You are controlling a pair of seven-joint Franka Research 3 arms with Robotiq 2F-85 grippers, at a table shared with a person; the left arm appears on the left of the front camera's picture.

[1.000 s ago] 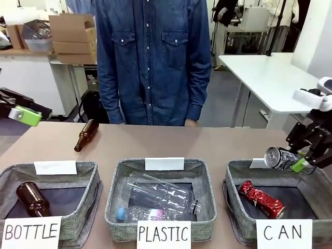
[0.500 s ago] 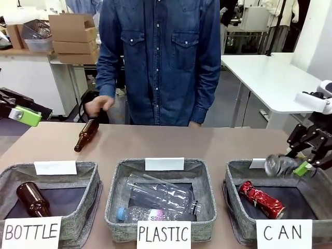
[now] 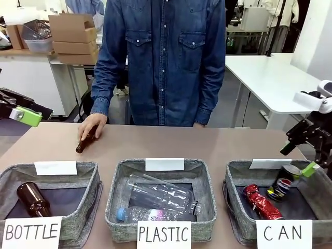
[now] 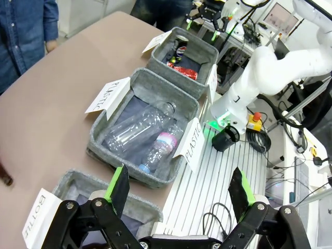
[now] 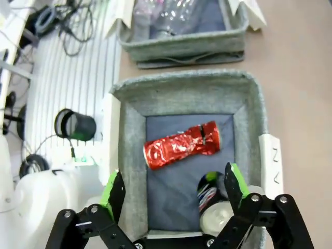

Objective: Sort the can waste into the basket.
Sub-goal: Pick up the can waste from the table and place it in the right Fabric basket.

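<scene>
The shiny red can (image 3: 261, 201) lies on the dark floor of the grey CAN basket (image 3: 237, 174) at the right. The dark can (image 3: 282, 184) is dropping into the same basket, tilted near the middle of its far side. My right gripper (image 3: 299, 158) hovers open just above it, holding nothing. From the right wrist, the red can (image 5: 181, 145) and the dark can (image 5: 215, 205) are below the open gripper (image 5: 174, 185) inside the basket (image 5: 181, 89). My left gripper (image 3: 23, 115) waits at the far left, open (image 4: 179, 187) in its wrist view, which also takes in the CAN basket (image 4: 205, 49).
A PLASTIC basket (image 3: 118, 176) with clear bottles sits in the middle and a BOTTLE basket (image 3: 93, 174) with a brown bottle on the left. The person's hand (image 3: 92, 124) rests on a brown bottle (image 3: 85, 140) lying on the table behind them.
My right gripper opened and the dark can is dropping into the CAN basket. The person stepped in and put a hand on the brown bottle on the table.
</scene>
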